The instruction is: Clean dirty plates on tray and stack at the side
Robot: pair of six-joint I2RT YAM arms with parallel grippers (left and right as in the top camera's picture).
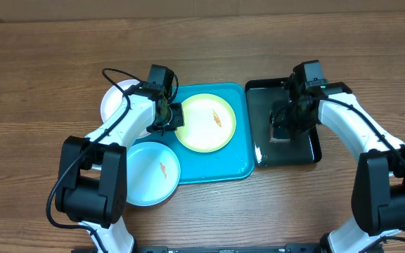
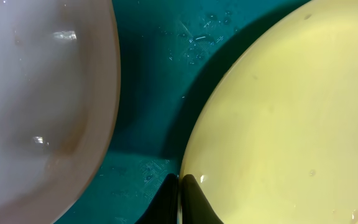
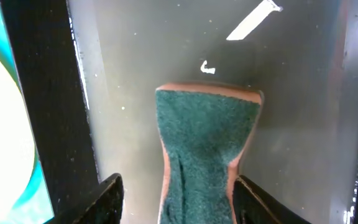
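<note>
We see the left gripper [image 2: 180,191] pinching the rim of the yellow-green plate [image 1: 204,123], which lies on the turquoise tray [image 1: 223,167]. The right gripper [image 3: 179,186] hangs over the black tray [image 1: 302,151], its fingers spread either side of a green sponge [image 3: 204,143].

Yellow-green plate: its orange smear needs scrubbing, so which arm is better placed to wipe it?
Right: the right gripper straddles the sponge in the black tray; the left gripper is shut on the rim of the yellow-green plate, holding it.
</note>
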